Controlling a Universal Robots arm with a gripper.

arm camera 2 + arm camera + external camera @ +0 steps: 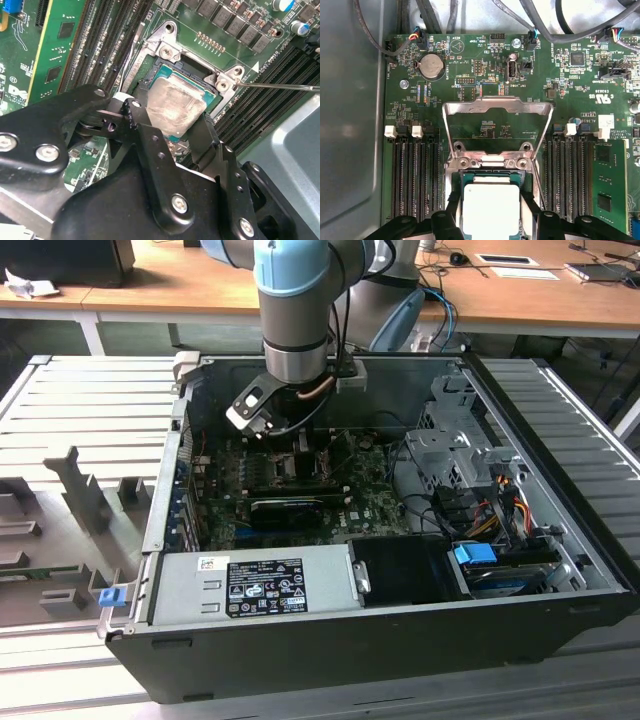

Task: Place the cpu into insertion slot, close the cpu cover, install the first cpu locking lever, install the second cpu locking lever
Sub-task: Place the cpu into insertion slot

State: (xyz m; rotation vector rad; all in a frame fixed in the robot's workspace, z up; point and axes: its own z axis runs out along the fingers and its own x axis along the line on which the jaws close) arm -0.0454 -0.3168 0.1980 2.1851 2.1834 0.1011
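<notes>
The cpu (490,207) shows its silvery top and sits level in the black-framed insertion slot (194,67), also seen as cpu (177,107). My gripper (490,217) straddles it, one black finger pressed against each of two opposite edges, shut on the chip. The cpu cover (497,104), a silver frame with a square window, stands flipped back on its hinge, away from the socket. A thin metal locking lever (277,86) sticks out sideways, unlatched. In the exterior view the gripper (297,445) is low inside the case, over the motherboard.
Black memory slots (412,175) run along both sides of the socket. A long black card (295,508) lies across the board nearby. Cables (555,30) hang over the far board edge. The power supply (255,585) and drive cage (450,455) fill the case's other parts.
</notes>
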